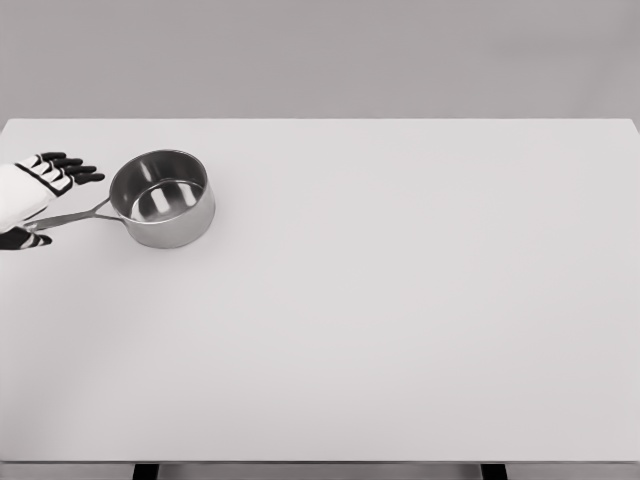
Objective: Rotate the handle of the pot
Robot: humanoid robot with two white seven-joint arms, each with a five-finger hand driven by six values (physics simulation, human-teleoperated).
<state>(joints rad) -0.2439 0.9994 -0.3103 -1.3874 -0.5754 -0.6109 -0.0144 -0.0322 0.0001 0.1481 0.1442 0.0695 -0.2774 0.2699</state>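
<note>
Pot, unmarked steel, upright on table; left hand fingers spread wide around its handle.

A broad, plain white rectangular table fills the view under even light; beyond its far edge stands a bare grey wall.

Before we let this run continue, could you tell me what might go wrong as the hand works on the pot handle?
1. The left hand has its fingers spread around the handle, not closed on it, so the thin handle could slip out when pushed.
2. The pot is empty and stands near the table's left edge; a hard sweep could slide it instead of turning it, possibly off that side.
</note>
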